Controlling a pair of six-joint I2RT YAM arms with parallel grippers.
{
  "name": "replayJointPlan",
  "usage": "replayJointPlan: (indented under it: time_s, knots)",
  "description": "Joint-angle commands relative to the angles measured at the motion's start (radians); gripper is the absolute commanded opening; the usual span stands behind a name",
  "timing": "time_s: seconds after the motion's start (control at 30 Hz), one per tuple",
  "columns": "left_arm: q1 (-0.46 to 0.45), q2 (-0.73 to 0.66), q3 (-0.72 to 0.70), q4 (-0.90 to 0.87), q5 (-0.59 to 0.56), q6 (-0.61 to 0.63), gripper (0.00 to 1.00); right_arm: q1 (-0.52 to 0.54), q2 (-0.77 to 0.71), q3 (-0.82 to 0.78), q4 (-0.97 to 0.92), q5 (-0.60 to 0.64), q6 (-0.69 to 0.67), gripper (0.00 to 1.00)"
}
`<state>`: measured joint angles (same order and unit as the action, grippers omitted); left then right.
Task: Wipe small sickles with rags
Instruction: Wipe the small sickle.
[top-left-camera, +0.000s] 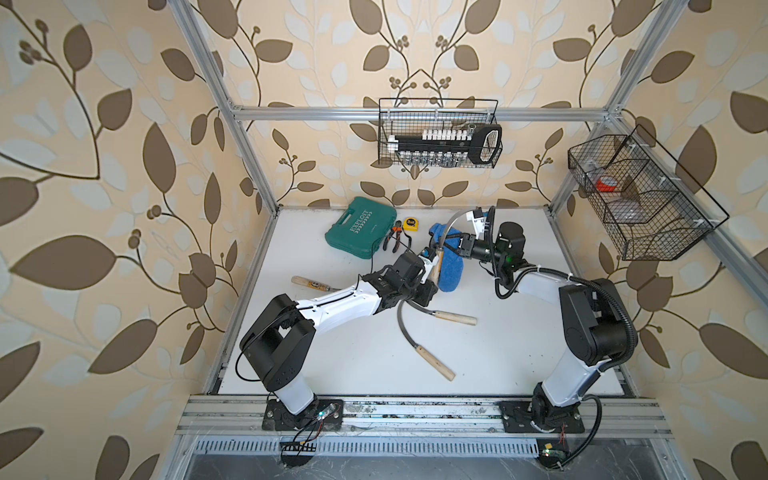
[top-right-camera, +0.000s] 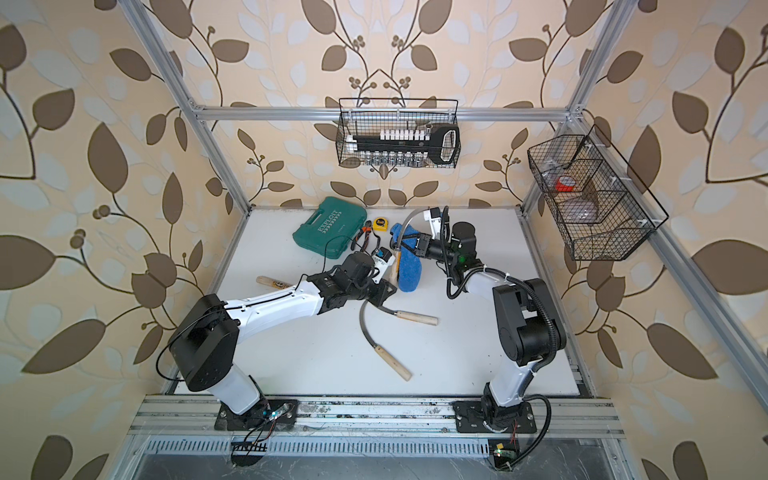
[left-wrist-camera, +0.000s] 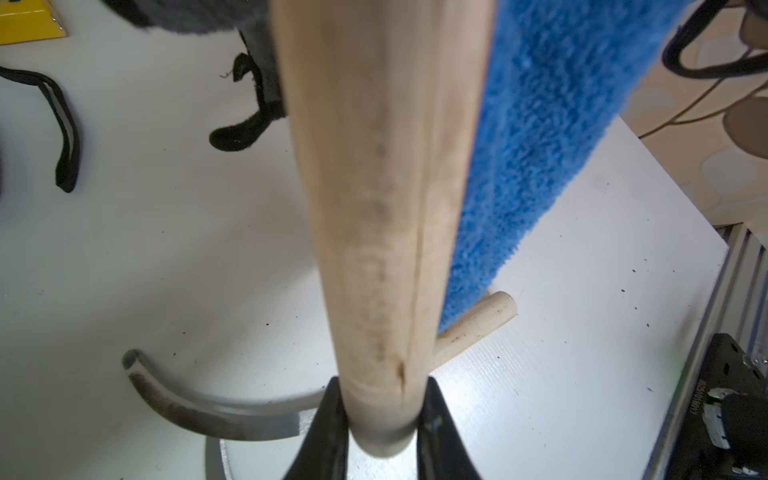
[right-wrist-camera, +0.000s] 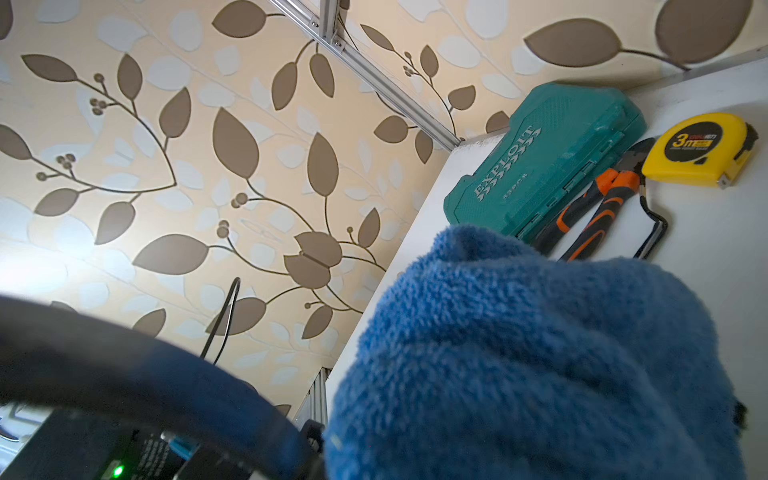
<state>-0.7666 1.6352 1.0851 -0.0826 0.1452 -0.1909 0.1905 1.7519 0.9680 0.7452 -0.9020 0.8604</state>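
My left gripper (top-left-camera: 431, 284) (left-wrist-camera: 382, 415) is shut on the butt end of a small sickle's pale wooden handle (top-left-camera: 435, 266) (left-wrist-camera: 386, 208) and holds it raised above the table. Its grey blade (top-left-camera: 451, 222) curves up and back towards the right arm. The blue fluffy rag (top-left-camera: 449, 272) (top-right-camera: 409, 270) (left-wrist-camera: 540, 145) (right-wrist-camera: 540, 353) hangs beside the handle and is bunched below the blade. My right gripper (top-left-camera: 455, 245) is shut on the rag there, and the cloth hides its jaws in the right wrist view.
Three more sickles lie on the white table: one under the left arm (top-left-camera: 455, 318), one nearer the front (top-left-camera: 436, 363), one at the left (top-left-camera: 309, 283). At the back stand a teal tool case (top-left-camera: 359, 228), pliers (right-wrist-camera: 594, 208) and a yellow tape measure (right-wrist-camera: 702, 149). Wire baskets (top-left-camera: 438, 133) hang on the walls.
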Motion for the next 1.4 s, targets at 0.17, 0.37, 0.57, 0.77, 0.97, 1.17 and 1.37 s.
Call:
replayJointPlan:
  time_s: [0.17, 0.37, 0.57, 0.77, 0.97, 1.17, 1.37]
  knots:
    - [0.012, -0.018, 0.035, 0.025, -0.013, -0.019, 0.0, 0.007, -0.059, -0.014, 0.058, -0.015, 0.008, 0.17]
    - [0.012, -0.015, 0.039, 0.019, 0.002, -0.021, 0.0, 0.046, -0.179, -0.035, -0.143, 0.131, -0.16, 0.17]
    - [0.012, -0.031, 0.026, 0.027, 0.007, -0.022, 0.0, 0.055, -0.233, -0.078, -0.157, 0.17, -0.191, 0.17]
    - [0.012, -0.051, 0.004, 0.048, 0.058, -0.019, 0.0, 0.055, -0.241, -0.094, -0.179, 0.2, -0.234, 0.17]
    - [0.012, -0.043, 0.014, 0.039, 0.051, -0.017, 0.0, 0.059, -0.24, -0.102, -0.16, 0.181, -0.264, 0.17]
    - [0.012, -0.039, 0.019, 0.035, 0.057, -0.013, 0.0, 0.064, -0.242, -0.098, -0.131, 0.16, -0.26, 0.17]
    - [0.035, -0.012, 0.036, 0.035, 0.172, -0.031, 0.0, 0.063, -0.248, -0.093, -0.13, 0.162, -0.258, 0.16]
